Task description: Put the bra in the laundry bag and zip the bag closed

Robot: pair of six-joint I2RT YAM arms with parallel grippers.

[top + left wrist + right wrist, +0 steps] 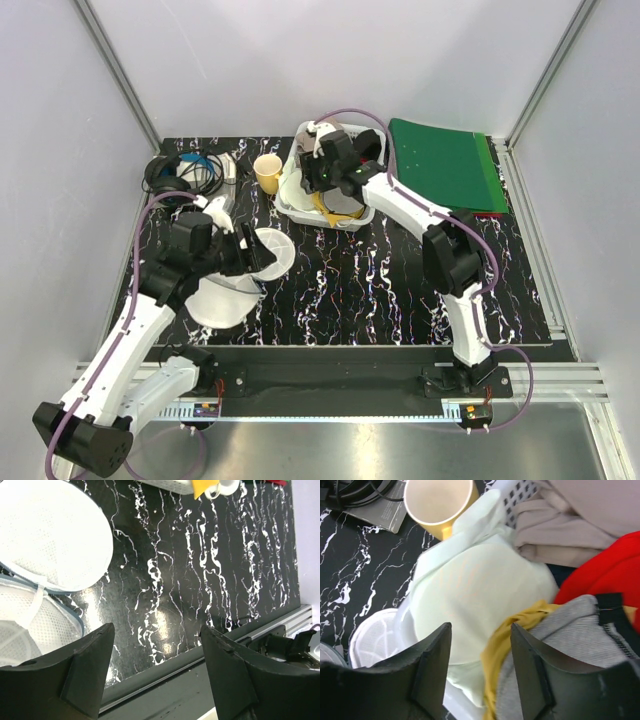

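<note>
From above, the white round mesh laundry bag (225,295) lies at the lower left of the black table with white streaks (380,290). Its lid is flipped open. The left gripper (252,255) hangs just over the bag. The right gripper (315,170) is over the white lattice basket (350,220) in the upper middle. A yellow mug stands just left of the basket.

In the left wrist view, the bag's mesh fills the upper left. The black fingers (75,675) stand wide apart, with only table between them.

In the right wrist view, the pale soft bra (480,590) lies in the basket, in the middle of the frame. It touches a yellow cloth (507,635), and a red cloth (615,575) lies at the right. The right fingers stand apart with the bra's cup showing between them.
</note>
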